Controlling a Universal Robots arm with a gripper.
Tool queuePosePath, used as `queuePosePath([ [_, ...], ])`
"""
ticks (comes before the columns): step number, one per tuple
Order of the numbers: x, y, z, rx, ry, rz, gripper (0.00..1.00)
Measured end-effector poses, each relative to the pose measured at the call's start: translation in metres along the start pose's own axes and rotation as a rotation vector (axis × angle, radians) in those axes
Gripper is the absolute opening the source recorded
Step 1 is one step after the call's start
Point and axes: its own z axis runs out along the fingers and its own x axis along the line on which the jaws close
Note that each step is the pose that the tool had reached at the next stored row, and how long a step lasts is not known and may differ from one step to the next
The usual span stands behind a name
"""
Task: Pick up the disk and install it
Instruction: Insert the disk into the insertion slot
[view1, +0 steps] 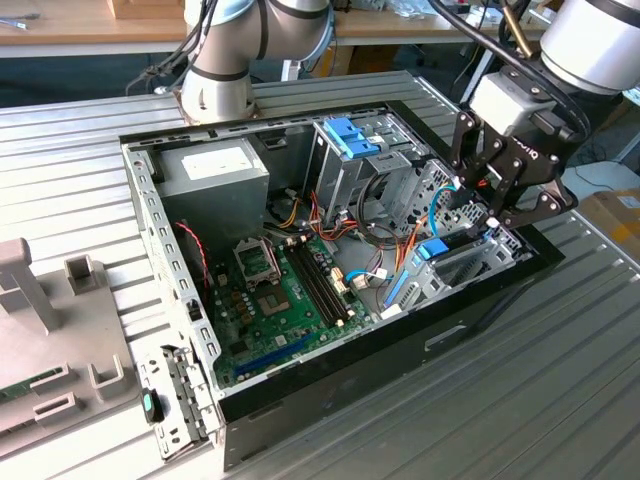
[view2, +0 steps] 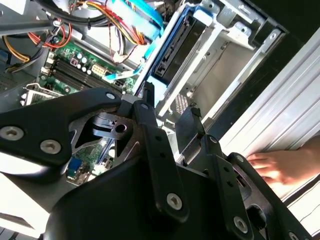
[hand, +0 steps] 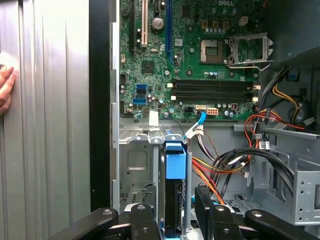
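Note:
The disk (view1: 431, 251), dark with a light-blue carrier frame, stands on edge in a metal bay at the end of the open computer case on the exterior view's right. My gripper (view1: 478, 214) hangs just above it. In the first wrist view the disk (hand: 175, 167) runs between my two black fingers (hand: 144, 220). In the second wrist view one fingertip (view2: 145, 97) sits against the blue frame of the disk (view2: 172, 55). The other fingertip stands a little off the disk. The gripper (view2: 169, 106) looks open, astride the disk's near end.
Beside the bay lie the motherboard (view1: 290, 290) and a tangle of cables (hand: 225, 165). A tall drive cage with a blue-tabbed bracket (view1: 350, 135) rises behind. A person's hand (view2: 280, 167) rests on the ribbed table by the case. Grey fixtures (view1: 30, 290) stand at the exterior view's left.

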Motion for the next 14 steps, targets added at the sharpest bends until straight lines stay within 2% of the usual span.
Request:
queuePosePath([
  [1,-0.0001,-0.0035,0.0001,0.0000,0.0000,0.000,0.44],
  [8,-0.0001,-0.0041,0.0001,0.0000,0.0000,0.000,0.44],
  [10,-0.0002,-0.0069,0.0002,0.0000,0.0000,0.000,0.44],
  [14,-0.0110,-0.0071,0.0007,0.0000,-0.0001,0.000,0.44],
])
